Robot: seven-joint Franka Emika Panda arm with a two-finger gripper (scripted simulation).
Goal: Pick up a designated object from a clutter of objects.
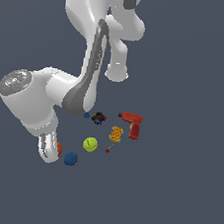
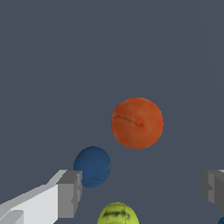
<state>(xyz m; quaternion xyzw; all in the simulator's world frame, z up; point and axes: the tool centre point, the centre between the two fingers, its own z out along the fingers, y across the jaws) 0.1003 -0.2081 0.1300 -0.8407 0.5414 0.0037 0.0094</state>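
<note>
The designated object, an orange-red ball (image 2: 137, 122) with a faint dark crease, lies on the grey floor in the wrist view. My gripper (image 2: 142, 190) is open above it, and the ball is clear of both grey fingers (image 2: 69, 192), touching neither. In the exterior view only a sliver of the orange-red ball (image 1: 59, 149) shows beside the gripper (image 1: 48, 151). The rest of the clutter is a dark blue ball (image 2: 92, 166), a yellow-green ball (image 2: 117, 214), a red power drill (image 1: 132, 122) and an orange-yellow block (image 1: 115, 134).
The dark blue ball (image 1: 70, 158) sits close beside the gripper, with the yellow-green ball (image 1: 90, 144) a little farther off. A small dark piece (image 1: 99, 117), a tiny blue piece (image 1: 87, 115) and a tiny red piece (image 1: 107, 150) lie among the clutter. The arm's bulk (image 1: 31, 99) hangs over the exterior view's left.
</note>
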